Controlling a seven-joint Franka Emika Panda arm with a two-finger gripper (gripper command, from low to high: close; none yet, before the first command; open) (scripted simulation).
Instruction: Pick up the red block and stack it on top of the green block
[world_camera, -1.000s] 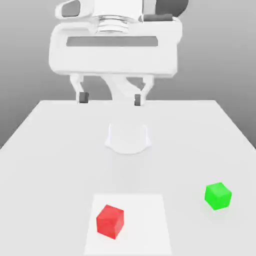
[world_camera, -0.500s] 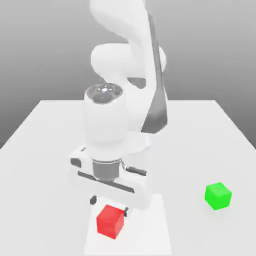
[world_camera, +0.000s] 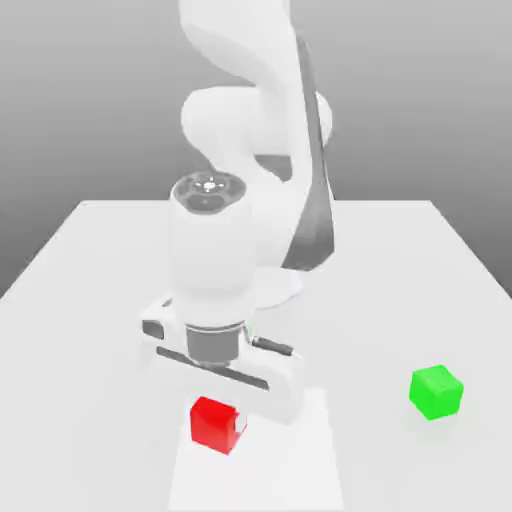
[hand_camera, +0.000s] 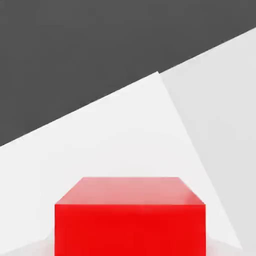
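The red block (world_camera: 212, 428) is held near the table's front, just above a paler square patch (world_camera: 300, 470), directly under my hand. My gripper (world_camera: 224, 402) is down over it and shut on the block; the hand's body hides all but one fingertip. In the hand view the red block (hand_camera: 130, 220) looms very close, with its top and one side face showing. The green block (world_camera: 436, 392) stands alone on the table, well off to the exterior view's right of the red one and apart from my gripper.
The white table (world_camera: 100, 260) stretches back to the arm's round base (world_camera: 285, 290) at its middle. My arm rises from there and bends forward over the front. The table's front edge lies just beyond the pale patch (hand_camera: 125, 135).
My arm swung down from high at the back onto the red block. The gripper has shut, and the block now sits slightly higher in the picture and squared to the hand.
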